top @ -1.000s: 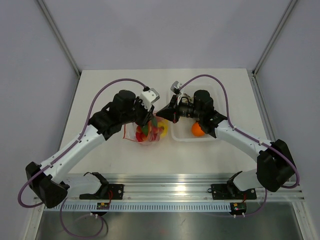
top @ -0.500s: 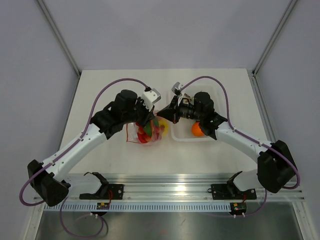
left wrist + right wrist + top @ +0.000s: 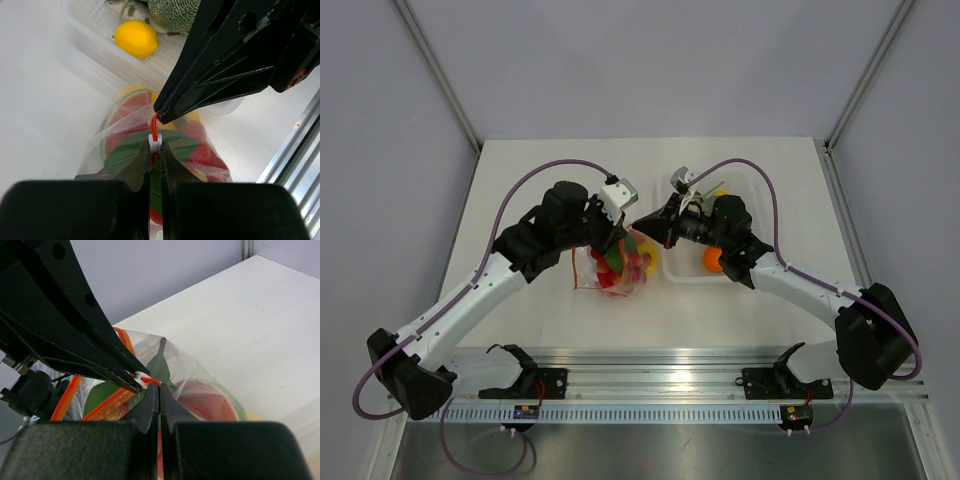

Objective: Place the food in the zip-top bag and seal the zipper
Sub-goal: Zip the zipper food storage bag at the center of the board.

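The clear zip-top bag (image 3: 610, 272) lies on the table between the two arms, with food (image 3: 623, 266) inside: red, green and yellow pieces (image 3: 197, 145). Its zipper (image 3: 102, 406) is a red-orange strip with a small white slider (image 3: 155, 141). My left gripper (image 3: 155, 146) is shut on that slider. My right gripper (image 3: 159, 390) is shut on the bag's mouth edge at the strip, tip to tip with the left one (image 3: 625, 237). An orange (image 3: 713, 260) and a lemon (image 3: 136, 38) lie in the tray.
A white rectangular tray (image 3: 692, 278) stands just right of the bag, under the right arm. It also holds a netted green melon (image 3: 175, 12). A metal rail (image 3: 660, 375) runs along the near table edge, and grey walls enclose the table.
My left gripper has closed on the zipper's slider. The right arm has shifted slightly, showing more of the tray's far end. The bag has barely moved.
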